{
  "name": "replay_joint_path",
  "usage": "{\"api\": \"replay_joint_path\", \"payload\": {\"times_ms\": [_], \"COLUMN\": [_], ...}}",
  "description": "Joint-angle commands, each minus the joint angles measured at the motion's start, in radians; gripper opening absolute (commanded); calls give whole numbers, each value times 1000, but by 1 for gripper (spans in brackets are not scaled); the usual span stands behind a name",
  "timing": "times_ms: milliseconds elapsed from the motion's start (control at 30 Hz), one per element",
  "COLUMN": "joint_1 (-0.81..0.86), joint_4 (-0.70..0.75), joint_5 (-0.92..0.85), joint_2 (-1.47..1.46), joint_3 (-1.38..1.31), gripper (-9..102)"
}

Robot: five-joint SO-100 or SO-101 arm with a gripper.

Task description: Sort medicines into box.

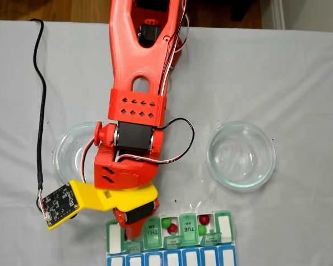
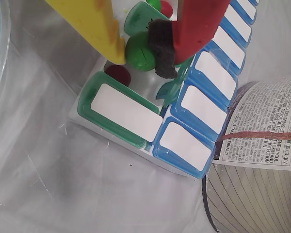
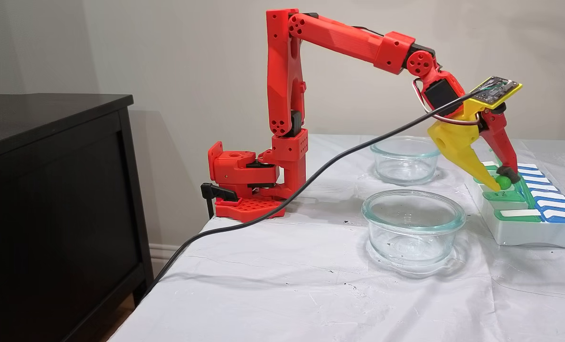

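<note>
Over box (image 1: 172, 244), tool (image 2: 144, 52) w/ 1 green ball (image 2: 138, 51)

- Red plastic arm (image 3: 339, 38), diamond cut-outs on one link.
- Black servos, red-white-black wires.
- Hand (image 3: 502, 183): one yellow finger (image 2: 94, 26), one red finger (image 2: 199, 24) with black pad.
- Bare circuit board (image 1: 58, 204) beside the yellow finger.

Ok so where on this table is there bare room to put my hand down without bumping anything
Bare cloth lies between the two glass dishes and the arm's base, and along the near table edge. It's crowded at the pill organizer, where the gripper holds a green ball over an open compartment.
</note>
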Motion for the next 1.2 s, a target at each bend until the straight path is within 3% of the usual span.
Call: {"api": "replay_joint_path", "payload": {"times_ms": [0,467,967,1167], "joint_1": [-26,-32,-38,-31], "joint_4": [-11,17,-103,2], "joint_5": [-26,-77,-58,-81], "joint_2": [32,135,64,107], "joint_3": [-89,12,29,-3], "gripper": [0,0,0,0]}}
